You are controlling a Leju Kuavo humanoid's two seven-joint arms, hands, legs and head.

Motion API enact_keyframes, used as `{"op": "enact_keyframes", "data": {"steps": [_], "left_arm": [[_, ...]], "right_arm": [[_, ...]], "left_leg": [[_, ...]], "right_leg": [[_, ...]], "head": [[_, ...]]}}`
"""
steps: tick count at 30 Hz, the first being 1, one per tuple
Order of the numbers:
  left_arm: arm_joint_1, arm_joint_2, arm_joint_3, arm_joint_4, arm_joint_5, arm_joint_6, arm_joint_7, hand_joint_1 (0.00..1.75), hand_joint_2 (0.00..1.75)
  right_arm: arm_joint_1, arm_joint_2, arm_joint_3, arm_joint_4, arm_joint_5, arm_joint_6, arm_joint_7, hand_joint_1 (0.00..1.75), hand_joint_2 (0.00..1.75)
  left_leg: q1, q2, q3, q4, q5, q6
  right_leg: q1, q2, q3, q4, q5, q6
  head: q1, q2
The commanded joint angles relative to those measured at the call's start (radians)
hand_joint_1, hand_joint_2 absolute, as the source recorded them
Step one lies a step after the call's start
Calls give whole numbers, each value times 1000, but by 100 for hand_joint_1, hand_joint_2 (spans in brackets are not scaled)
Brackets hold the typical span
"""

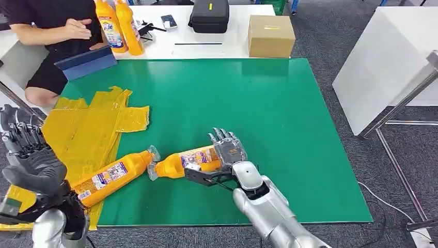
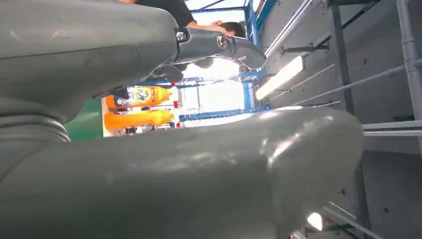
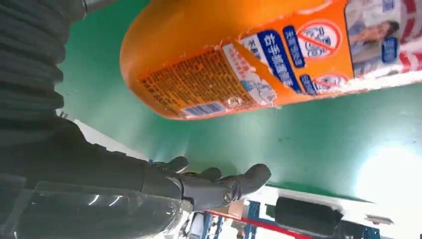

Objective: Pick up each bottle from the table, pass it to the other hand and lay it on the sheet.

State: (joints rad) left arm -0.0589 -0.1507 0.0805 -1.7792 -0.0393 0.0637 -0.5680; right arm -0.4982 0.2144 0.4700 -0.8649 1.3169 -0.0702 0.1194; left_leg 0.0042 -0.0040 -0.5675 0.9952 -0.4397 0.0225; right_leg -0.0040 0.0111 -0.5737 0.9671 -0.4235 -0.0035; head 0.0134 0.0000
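My head view looks forward and down from high up over the green mat, taking it in whole. My left wrist view sits close behind my left hand, facing out toward two upright bottles, which the head view also shows. My right wrist view sits very near a lying bottle on the same mat.

Our right arm reaches forward over the surface, and the right hand hovers with its palm down over a bottle, its fingers stretched straight ahead. Our left hand is raised at the left edge, holding nothing, with dark fingers pointing up and apart.
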Motion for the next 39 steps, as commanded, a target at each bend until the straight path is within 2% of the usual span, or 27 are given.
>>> {"op": "enact_keyframes", "data": {"steps": [1, 10, 16, 17, 18, 32, 39], "left_arm": [[-37, -5, 0, 30, 0, 4, 7, 0, 0], [-68, -31, -15, 55, -13, 2, 22, 0, 0], [-71, -32, -16, 57, -15, 2, 22, 0, 0], [-70, -33, -15, 56, -16, 2, 22, 0, 0], [-71, -33, -15, 56, -16, 2, 22, 0, 0], [-28, -43, 14, 11, -18, 12, 19, 0, 0], [-2, -50, 17, 5, -17, -17, 30, 0, 0]], "right_arm": [[-83, 2, 30, 174, -7, 2, -3, 0, 175], [-147, 16, 24, 364, -35, 21, 10, 0, 175], [-148, 16, 21, 373, -39, 16, 7, 0, 175], [-148, 17, 18, 377, -43, 18, 5, 122, 175], [-145, 13, 17, 379, -43, 17, 6, 171, 175], [-154, 32, 17, 391, -36, 7, -16, 175, 175], [-143, 27, -1, 337, -37, -9, -26, 175, 175]], "left_leg": [[-1, -1, 2, -1, 0, -1], [-1, -2, 3, 0, 0, -2], [-1, -2, 4, -1, 1, -2], [-1, -3, 5, -1, 1, -2], [0, -2, 5, -1, 0, -1], [-1, 0, 6, -2, 1, -2], [0, 1, 5, -1, 1, -2]], "right_leg": [[-1, -2, 2, 0, -1, 0], [-1, -3, 4, 0, -1, 0], [0, -3, 4, -1, 0, 0], [-1, -5, 5, -1, 0, 0], [0, -3, 5, -1, 0, 0], [0, -2, 6, -1, 1, -2], [0, 0, 4, -1, 2, -2]], "head": [[0, 0], [0, 0], [0, 0], [0, 0], [0, 0], [0, 0], [0, 0]]}}
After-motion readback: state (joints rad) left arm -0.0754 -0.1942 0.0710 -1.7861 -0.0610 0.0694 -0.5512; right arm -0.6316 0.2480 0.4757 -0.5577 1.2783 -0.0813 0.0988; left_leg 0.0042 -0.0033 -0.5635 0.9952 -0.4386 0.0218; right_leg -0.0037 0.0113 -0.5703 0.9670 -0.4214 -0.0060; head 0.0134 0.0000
